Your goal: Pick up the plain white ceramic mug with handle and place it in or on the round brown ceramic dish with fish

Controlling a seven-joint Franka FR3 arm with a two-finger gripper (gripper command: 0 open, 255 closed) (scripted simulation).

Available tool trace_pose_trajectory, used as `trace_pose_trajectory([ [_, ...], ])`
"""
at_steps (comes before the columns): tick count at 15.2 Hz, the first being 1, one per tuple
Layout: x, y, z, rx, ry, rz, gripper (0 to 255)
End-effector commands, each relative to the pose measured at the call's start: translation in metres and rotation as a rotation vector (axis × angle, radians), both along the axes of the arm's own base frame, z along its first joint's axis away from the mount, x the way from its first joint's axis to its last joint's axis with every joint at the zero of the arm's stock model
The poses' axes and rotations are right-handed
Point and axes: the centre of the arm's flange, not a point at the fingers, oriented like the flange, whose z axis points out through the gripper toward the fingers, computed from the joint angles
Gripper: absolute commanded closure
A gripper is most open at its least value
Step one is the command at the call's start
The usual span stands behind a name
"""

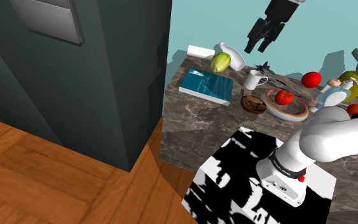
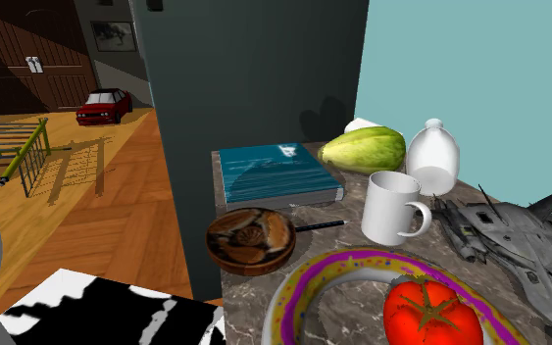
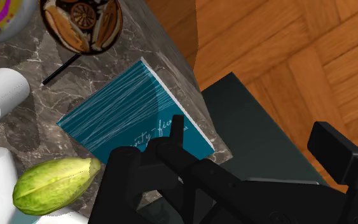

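- Cabinet (image 1: 107, 83): tall, dark, fills the shoulder view's left; its side stands against the left end of the counter (image 1: 190, 121).
- Counter: dark marble, against a teal wall.
- Stand (image 1: 234, 184): black-and-white patterned box, near right in the shoulder view. The white arm (image 1: 336, 137) rises from it.
- Book (image 1: 206, 84): teal, flat on the counter's left end, beside the cabinet.
- Plate (image 1: 292, 116): purple and yellow rim, near right of the mug, with a red tomato (image 2: 430, 312) on it.
- Jet (image 2: 509, 235): grey toy, on the counter just right of the mug in the second exterior view.
- Dish (image 2: 249, 267): round, brown, fish shapes inside. It sits at the counter's near edge, between book and plate.
- Mug (image 2: 389, 208): plain white cylinder, upright, mouth up, inside white. The loop handle is on its right side in the second exterior view, toward the jet. It stands on the counter, right of the book and farther back than the dish, clear of both.
- Bottle (image 2: 432, 157): white, round-bodied, behind the mug by the wall.
- Fruit (image 2: 364, 149): green, oblong, left of the bottle.
- Stick (image 2: 318, 225): thin, black, lies between dish and mug.
- Gripper (image 1: 256, 47): high above the far side of the counter, touching nothing. In the wrist view the fingers stand apart with nothing between them.
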Motion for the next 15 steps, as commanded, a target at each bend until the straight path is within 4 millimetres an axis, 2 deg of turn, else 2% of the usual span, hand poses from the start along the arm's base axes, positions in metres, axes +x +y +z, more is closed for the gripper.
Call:
trace_pose_trajectory([
  [1, 0.0, 0.0, 0.0, 0.0, 0.0, 0.0, 0],
  [15, 0.019, -0.145, -0.102, -0.055, 0.009, 0.046, 0],
])
